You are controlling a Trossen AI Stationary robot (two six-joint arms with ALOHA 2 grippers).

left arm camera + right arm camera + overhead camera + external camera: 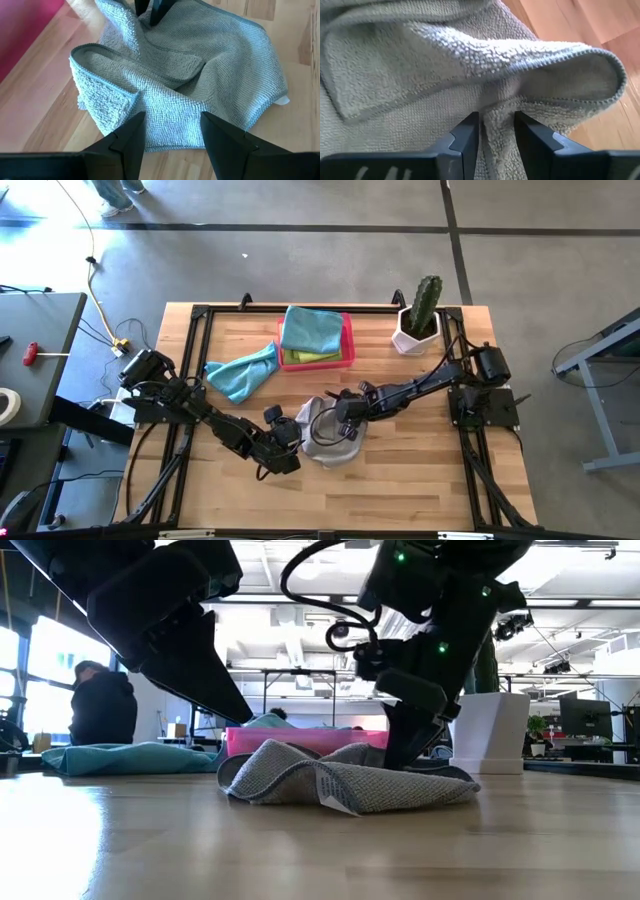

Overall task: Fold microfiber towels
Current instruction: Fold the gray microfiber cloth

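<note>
While the grey towel [330,442] lies rumpled mid-table near the pink tray [345,330], the right gripper [496,131], fingers slightly parted around a ridge, should close on it, and the left gripper [172,131], partly open, should pin its edge.

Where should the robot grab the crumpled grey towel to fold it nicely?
Probably the raised, doubled-over edge of the grey towel, which stands up off the wood so a finger can slip beneath. The open left gripper already faces that side and could come in level from there. The right gripper straddles another ridge on the far side, so avoid that part.
</note>
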